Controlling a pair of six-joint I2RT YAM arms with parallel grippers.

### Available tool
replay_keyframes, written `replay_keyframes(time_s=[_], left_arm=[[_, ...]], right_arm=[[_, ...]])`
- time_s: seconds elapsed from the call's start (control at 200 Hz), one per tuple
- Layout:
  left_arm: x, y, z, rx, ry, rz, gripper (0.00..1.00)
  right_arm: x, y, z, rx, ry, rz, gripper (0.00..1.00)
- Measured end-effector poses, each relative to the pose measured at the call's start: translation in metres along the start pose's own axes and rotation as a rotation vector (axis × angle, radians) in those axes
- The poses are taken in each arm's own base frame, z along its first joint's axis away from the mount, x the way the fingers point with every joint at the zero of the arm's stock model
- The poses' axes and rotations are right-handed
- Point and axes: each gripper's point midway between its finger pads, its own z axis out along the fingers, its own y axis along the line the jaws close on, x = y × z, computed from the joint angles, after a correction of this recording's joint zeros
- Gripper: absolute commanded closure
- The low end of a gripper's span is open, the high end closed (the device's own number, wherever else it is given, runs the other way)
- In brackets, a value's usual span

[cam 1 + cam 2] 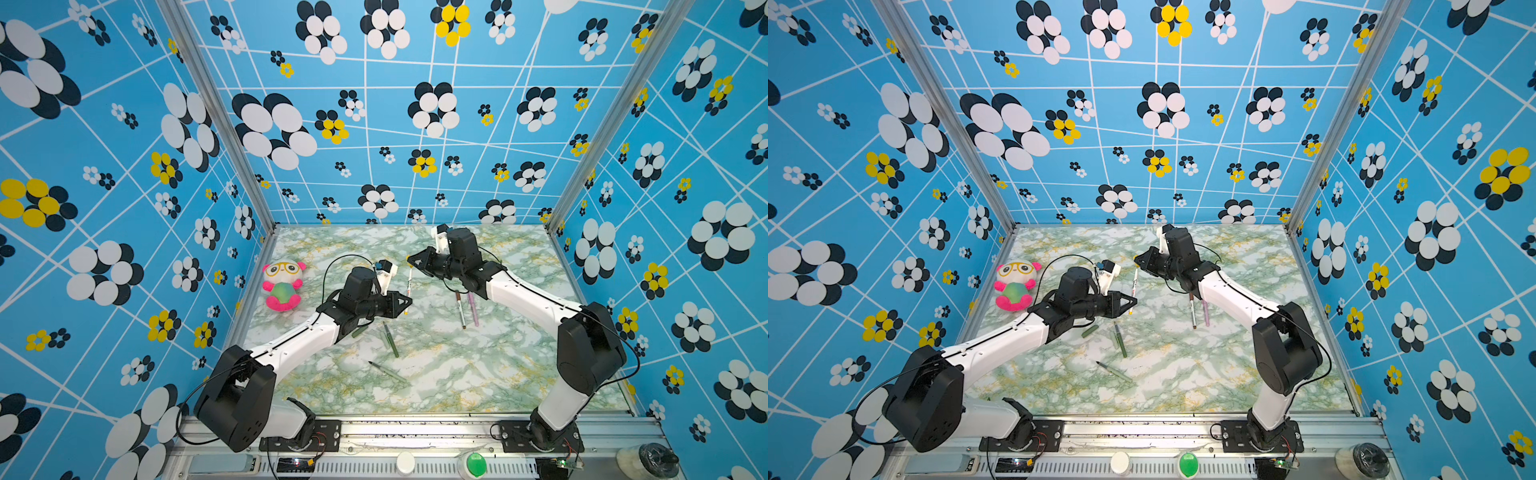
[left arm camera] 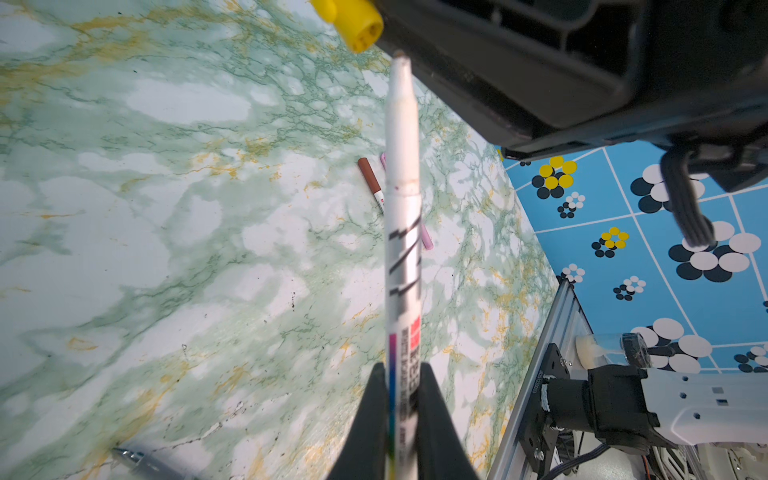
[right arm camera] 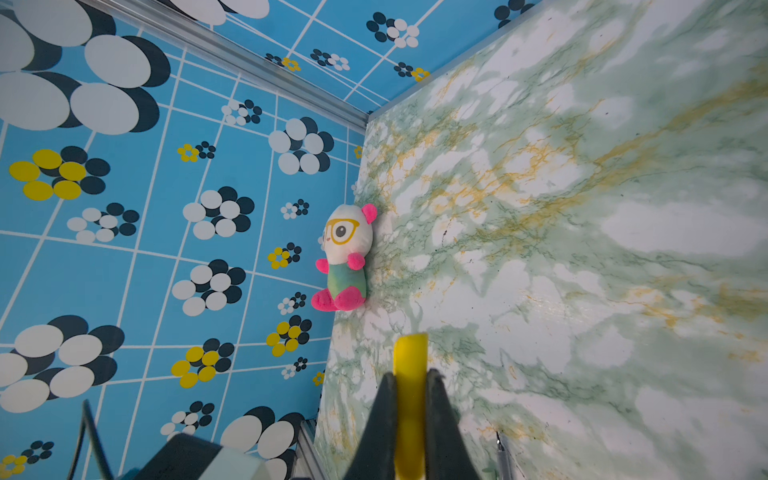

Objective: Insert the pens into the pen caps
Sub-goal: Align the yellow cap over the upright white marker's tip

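Note:
My left gripper (image 2: pixel 401 376) is shut on a white-barrelled pen (image 2: pixel 401 208), which sticks out past the fingers with its bare tip close to the open mouth of a yellow cap (image 2: pixel 357 25). My right gripper (image 3: pixel 410 380) is shut on that yellow cap (image 3: pixel 410 357). In both top views the two grippers (image 1: pixel 409 302) (image 1: pixel 409 261) meet over the table's middle, with the pen (image 1: pixel 1133 289) between them. On the table lie a brown-capped pen (image 1: pixel 460 309), a pink pen (image 1: pixel 472 311), a dark green pen (image 1: pixel 391 341), a pale green pen (image 1: pixel 388 372) and a dark green cap (image 1: pixel 360 331).
A plush panda (image 1: pixel 283 286) sits at the table's left edge, behind my left arm. Patterned blue walls close in three sides. A metal rail (image 1: pixel 415 428) runs along the front edge, with a green button (image 1: pixel 476 463) and a bottle (image 1: pixel 648 459) below it.

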Motion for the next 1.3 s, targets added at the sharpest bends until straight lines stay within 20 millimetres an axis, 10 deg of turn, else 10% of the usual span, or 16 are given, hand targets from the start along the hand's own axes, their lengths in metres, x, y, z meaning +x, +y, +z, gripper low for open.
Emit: replay_keyframes(time_s=[1.304], left_arm=[[0.0008, 0.0049, 0.0023, -0.015, 0.002, -0.006, 1.0]], right_arm=[[0.0055, 0.0042, -0.0027, -0.018, 0.002, -0.007, 1.0]])
